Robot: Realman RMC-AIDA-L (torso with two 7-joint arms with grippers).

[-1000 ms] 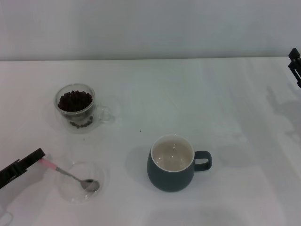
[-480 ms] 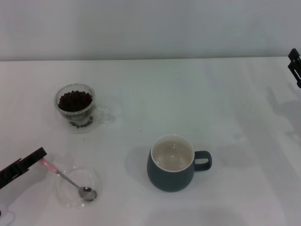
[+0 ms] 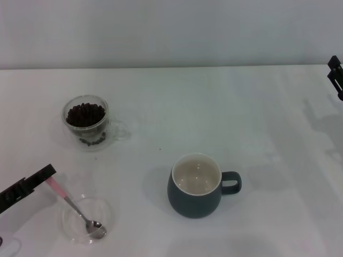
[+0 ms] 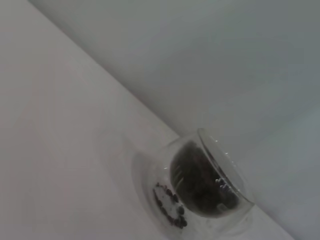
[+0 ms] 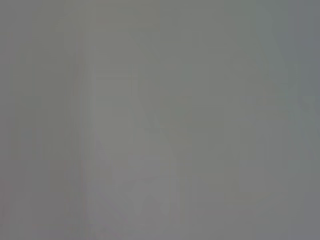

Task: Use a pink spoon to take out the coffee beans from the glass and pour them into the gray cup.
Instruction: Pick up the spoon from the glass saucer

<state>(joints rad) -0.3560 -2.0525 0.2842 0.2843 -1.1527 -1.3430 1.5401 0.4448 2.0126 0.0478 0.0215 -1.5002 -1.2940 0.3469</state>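
My left gripper (image 3: 47,173) is low at the near left, shut on the end of the pink spoon's (image 3: 68,203) pale-pink handle. The spoon slopes down from there, and its metal bowl rests in a shallow clear dish (image 3: 102,211). The glass (image 3: 86,121) stands farther back on the left, heaped with dark coffee beans (image 3: 85,114). In the left wrist view the glass (image 4: 220,167) and its coffee beans (image 4: 197,182) appear ahead of the arm. The gray cup (image 3: 194,187), cream-white inside and holding nothing, stands near the middle with its handle pointing right. My right gripper (image 3: 336,75) is parked at the far right edge.
A white table (image 3: 225,107) carries everything, with a pale wall behind it. Its surface lies bare between the glass and the gray cup. The right wrist view is a plain grey blur.
The spoon has swung so its bowl points more toward the near edge, and the shallow dish slid that way with it. My left gripper shifted only slightly. The right arm stayed still.
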